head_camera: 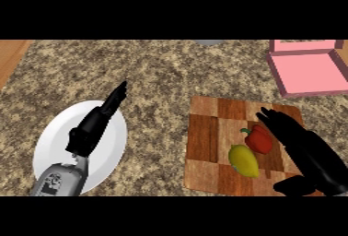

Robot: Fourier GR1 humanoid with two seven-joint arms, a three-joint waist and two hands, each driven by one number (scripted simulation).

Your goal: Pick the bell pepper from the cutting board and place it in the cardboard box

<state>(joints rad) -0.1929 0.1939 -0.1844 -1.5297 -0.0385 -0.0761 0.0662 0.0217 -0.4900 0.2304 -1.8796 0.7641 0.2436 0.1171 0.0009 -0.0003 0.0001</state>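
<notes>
A red bell pepper [258,138] lies on the wooden cutting board [211,138], touching a yellow fruit or pepper [245,160] just below it. My right hand [306,152] is open, its fingers stretched along the pepper's right side with the fingertips past its top; the thumb sits low near the board's front edge. The box [309,69], pink with an open lid, stands at the back right. My left hand [95,124] rests open over a white plate, fingers pointing away from me.
The white plate [115,156] lies at the left on the speckled stone counter [149,69]. A wooden strip [10,57] borders the counter's far left. A small grey object [209,42] shows at the back edge.
</notes>
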